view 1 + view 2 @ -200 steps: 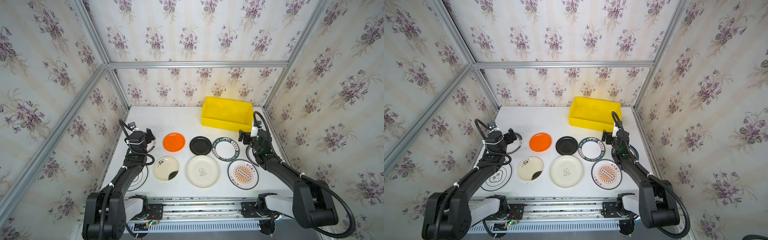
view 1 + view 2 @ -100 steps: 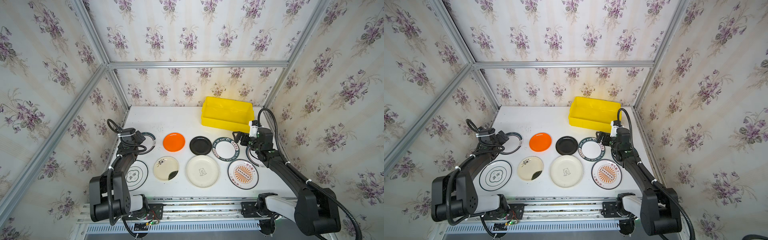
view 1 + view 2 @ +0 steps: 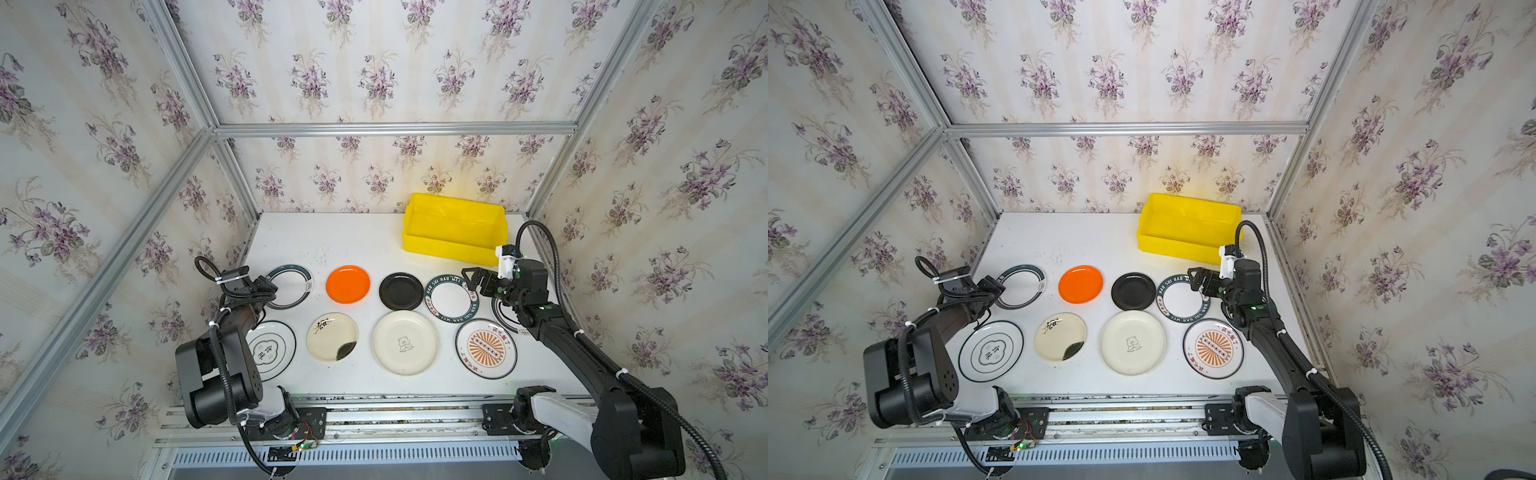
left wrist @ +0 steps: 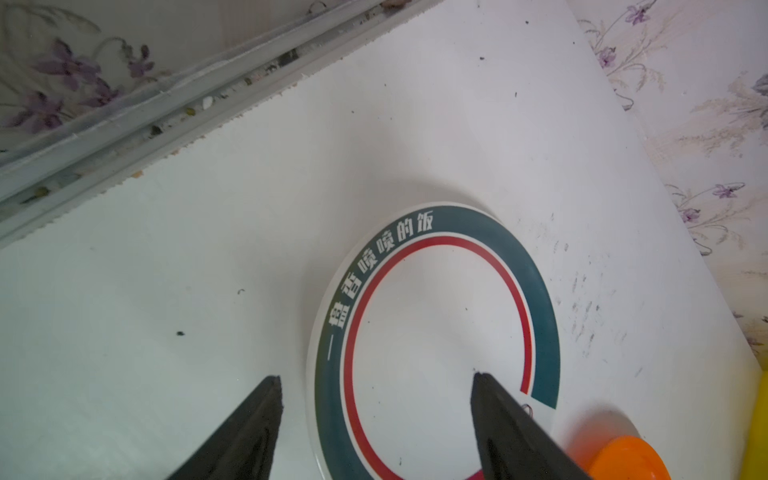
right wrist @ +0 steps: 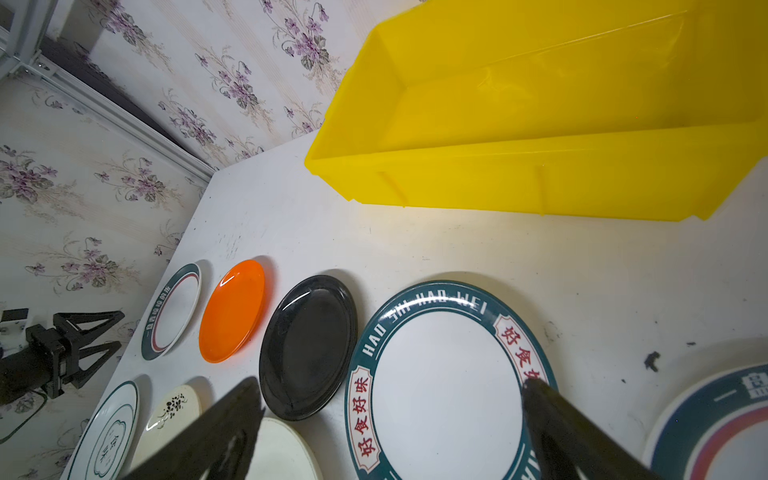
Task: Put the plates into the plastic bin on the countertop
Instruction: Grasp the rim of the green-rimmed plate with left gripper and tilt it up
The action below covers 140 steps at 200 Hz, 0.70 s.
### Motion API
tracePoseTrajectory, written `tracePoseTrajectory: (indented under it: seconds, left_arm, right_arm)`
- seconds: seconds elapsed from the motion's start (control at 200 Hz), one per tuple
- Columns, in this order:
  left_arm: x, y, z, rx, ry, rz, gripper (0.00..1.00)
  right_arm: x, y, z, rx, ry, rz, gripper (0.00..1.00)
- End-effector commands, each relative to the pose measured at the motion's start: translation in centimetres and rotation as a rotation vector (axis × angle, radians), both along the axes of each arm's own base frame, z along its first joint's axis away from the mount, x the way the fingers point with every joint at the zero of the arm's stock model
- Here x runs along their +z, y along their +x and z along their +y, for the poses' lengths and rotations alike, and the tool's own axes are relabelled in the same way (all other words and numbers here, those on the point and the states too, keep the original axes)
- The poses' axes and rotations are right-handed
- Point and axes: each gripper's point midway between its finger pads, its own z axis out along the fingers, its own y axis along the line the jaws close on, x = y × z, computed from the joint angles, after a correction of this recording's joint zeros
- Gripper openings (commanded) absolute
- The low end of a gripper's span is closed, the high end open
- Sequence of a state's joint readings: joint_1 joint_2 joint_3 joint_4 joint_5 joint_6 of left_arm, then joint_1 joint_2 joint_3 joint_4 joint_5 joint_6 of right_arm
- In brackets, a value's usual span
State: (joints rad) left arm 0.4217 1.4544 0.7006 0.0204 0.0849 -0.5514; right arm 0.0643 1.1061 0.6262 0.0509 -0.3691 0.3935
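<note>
Jaws apart astride the rim of the teal-rimmed round white plate (image 4: 436, 324), the left gripper (image 4: 374, 378) could shove it away on closing; the right gripper (image 5: 390, 384) gapes wide.

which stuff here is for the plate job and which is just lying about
job: round orange plate, round black plate, cream bear-print plate, the other round plates around them, yellow rectangular plastic bin, white countertop
just there: aluminium frame rails, floral wallpaper walls
</note>
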Motion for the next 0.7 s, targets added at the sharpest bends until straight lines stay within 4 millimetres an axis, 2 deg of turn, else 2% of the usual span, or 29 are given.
tracePoseTrajectory:
  seconds: [0.0,0.195,0.38,0.695]
  left_arm:
    - [0.1,0.5,-0.6,-0.037,-0.045,-0.026,0.74]
    - [-1.0,0.6,-1.1,-0.04,-0.097,-0.008,0.67]
    - [-0.9,0.1,-0.9,-0.034,-0.072,-0.01,0.68]
    - [-2.2,0.0,-0.8,-0.02,-0.095,0.038,0.69]
  right_arm:
    - [0.3,-0.4,0.2,0.008,0.006,-0.008,1.0]
    - [0.4,-1.0,-0.2,-0.004,-0.01,-0.001,1.0]
    - [0.6,-1.2,-0.5,-0.018,-0.024,-0.012,1.0]
    - [0.1,-1.2,-0.5,-0.023,-0.018,0.017,1.0]
